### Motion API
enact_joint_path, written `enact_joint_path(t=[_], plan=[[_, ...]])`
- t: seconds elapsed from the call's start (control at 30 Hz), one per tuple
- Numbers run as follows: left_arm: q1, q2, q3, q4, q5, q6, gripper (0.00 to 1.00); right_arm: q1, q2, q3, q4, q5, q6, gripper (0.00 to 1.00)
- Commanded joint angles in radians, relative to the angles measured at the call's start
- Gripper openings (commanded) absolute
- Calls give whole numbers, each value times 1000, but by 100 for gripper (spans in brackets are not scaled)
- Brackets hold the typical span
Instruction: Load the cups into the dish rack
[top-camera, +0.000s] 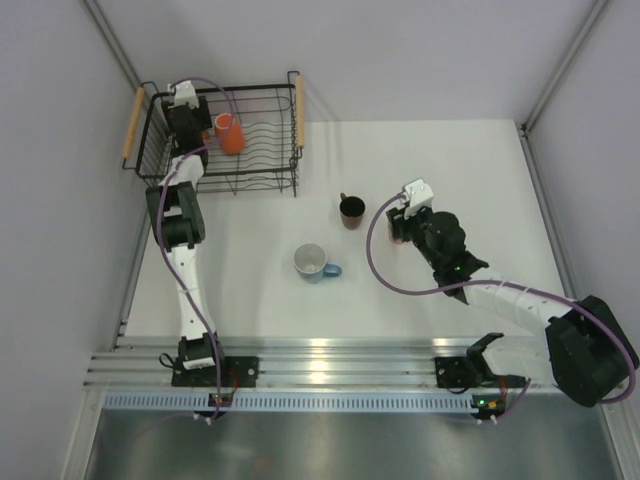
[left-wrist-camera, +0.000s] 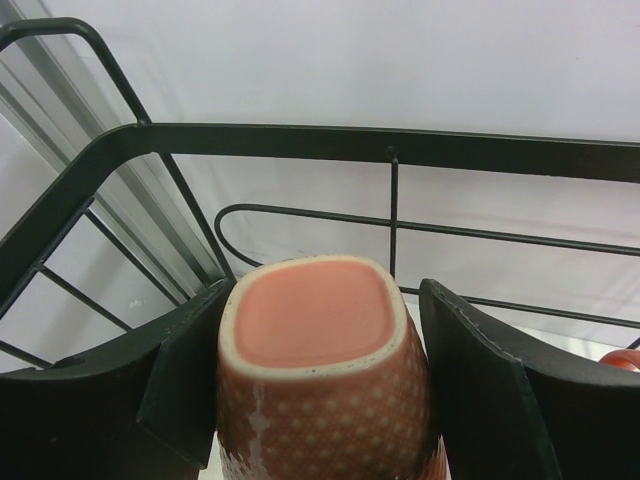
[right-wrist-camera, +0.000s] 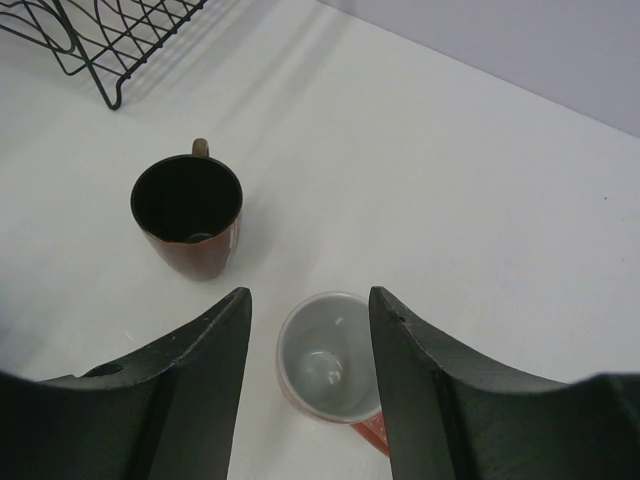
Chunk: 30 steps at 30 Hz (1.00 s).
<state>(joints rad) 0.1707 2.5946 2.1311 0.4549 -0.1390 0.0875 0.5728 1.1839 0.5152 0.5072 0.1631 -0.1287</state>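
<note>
1. The left hand (left-wrist-camera: 327, 290) is inside the dish rack (top-camera: 240, 89), near its far-left corner. Its two fingers (left-wrist-camera: 185, 370) are clamped on the sides of an inverted salmon-pink mug (left-wrist-camera: 320, 340), whose unglazed base faces the wrist camera.
2. An orange mug (top-camera: 231, 135) sits in the rack, just right of the left hand. Whether it is upright or tipped cannot be told.
3. The right hand (right-wrist-camera: 310, 292) is over the worktop (top-camera: 450, 180), right of centre, with its fingers apart and nothing gripped. A second salmon-pink mug (right-wrist-camera: 325, 365) stands upright below the gap, mouth up, with a pale inside.
4. A dark brown mug (top-camera: 351, 211) stands upright on the worktop, just left of the right hand and clear of it.
5. A light blue mug (top-camera: 314, 262) stands on the worktop nearer the arm bases, apart from the other mugs, handle pointing right.
</note>
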Motion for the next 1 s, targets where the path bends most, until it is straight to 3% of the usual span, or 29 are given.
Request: enact_joint_path(t=[0.0, 0.1, 0.27, 0.4, 0.97], plan=[[15, 32, 16, 117, 27, 0, 59, -16, 3, 32, 10, -13, 15, 51], [13, 32, 13, 117, 32, 4, 71, -16, 5, 32, 8, -14, 15, 50], [13, 33, 12, 117, 33, 6, 73, -19, 6, 34, 7, -17, 15, 51], [13, 33, 6, 117, 33, 9, 83, -21, 6, 36, 5, -17, 15, 51], [12, 1, -3, 116, 15, -18, 80, -24, 16, 42, 1, -19, 17, 51]])
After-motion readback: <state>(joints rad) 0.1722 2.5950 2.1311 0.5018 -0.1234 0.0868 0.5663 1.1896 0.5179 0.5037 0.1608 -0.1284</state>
